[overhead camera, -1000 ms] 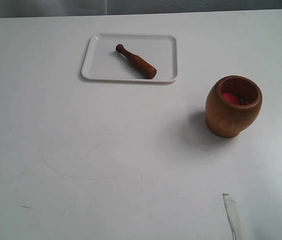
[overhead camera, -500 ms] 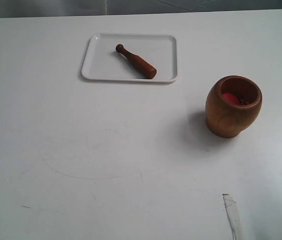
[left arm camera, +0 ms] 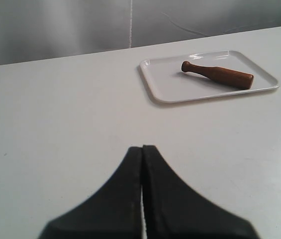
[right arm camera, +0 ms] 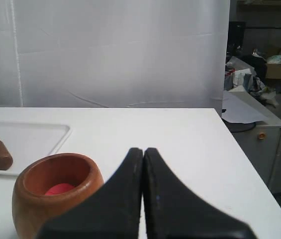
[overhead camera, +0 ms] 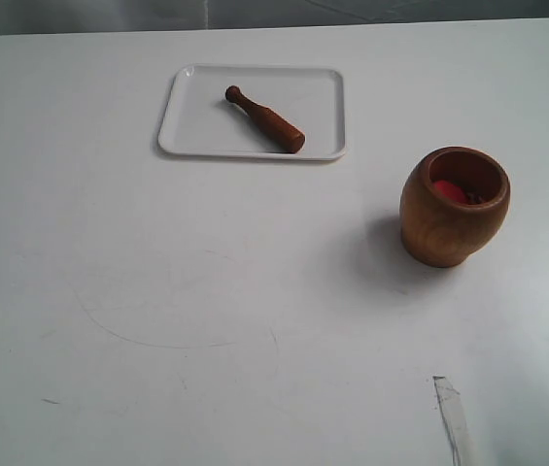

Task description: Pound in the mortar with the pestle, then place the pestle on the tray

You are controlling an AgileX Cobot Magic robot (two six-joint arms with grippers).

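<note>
The pestle point(overhead camera: 264, 119) is lying diagonally inside the tray point(overhead camera: 315, 89) near the far edge of the table point(overhead camera: 157, 291), well apart from the mortar point(overhead camera: 454, 209) standing toward the right edge, bare surface spreading between. The left tool point(left arm camera: 142, 149) and right tool point(right arm camera: 143, 152) are sitting fully closed, gripping nothing.

We see a white table point(overhead camera: 109, 243), faintly scuffed, with a strip of clear tape point(overhead camera: 452, 416) on it. Ahead of the right pincer point(right arm camera: 143, 149) a white curtain point(right arm camera: 105, 50) hangs behind the table; past the curtain's edge stands a grey cabinet point(right arm camera: 269, 149) cluttered with papers point(right arm camera: 239, 108) and boxes point(right arm camera: 278, 69).
</note>
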